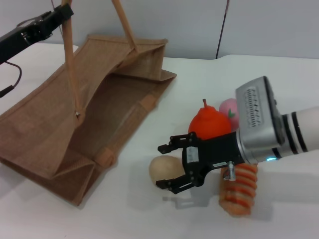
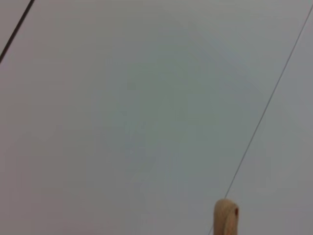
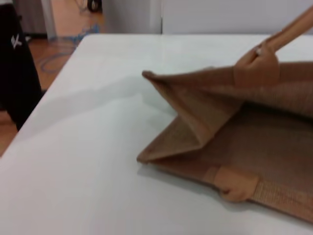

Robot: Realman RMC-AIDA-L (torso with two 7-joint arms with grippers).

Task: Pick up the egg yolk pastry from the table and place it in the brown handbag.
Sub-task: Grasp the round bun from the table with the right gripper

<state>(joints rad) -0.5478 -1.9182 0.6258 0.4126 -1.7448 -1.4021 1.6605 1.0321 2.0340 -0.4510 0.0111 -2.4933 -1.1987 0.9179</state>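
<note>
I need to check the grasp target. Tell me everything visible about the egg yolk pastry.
The egg yolk pastry is a small, matte, pale beige ball lying on the white table, just outside the brown handbag's open mouth. The right gripper brackets it, jaws open, one finger above and one below; contact is unclear. It appears only in the head view.

On the white table (image 1: 60,219) there is one brown handbag (image 1: 60,134), and it has two long handles. There is one egg yolk pastry (image 1: 163,169), lying between the open fingers of the right gripper (image 1: 172,167). Just behind this claw there is one orange pear-shaped fruit (image 1: 207,122), and behind that fruit one pink peach (image 1: 229,107). One striped bread roll (image 1: 239,191) lies under the wrist of the claw. Two grippers are counted: the right one, and the left gripper (image 1: 62,12) far from it, up at a handle.
</note>
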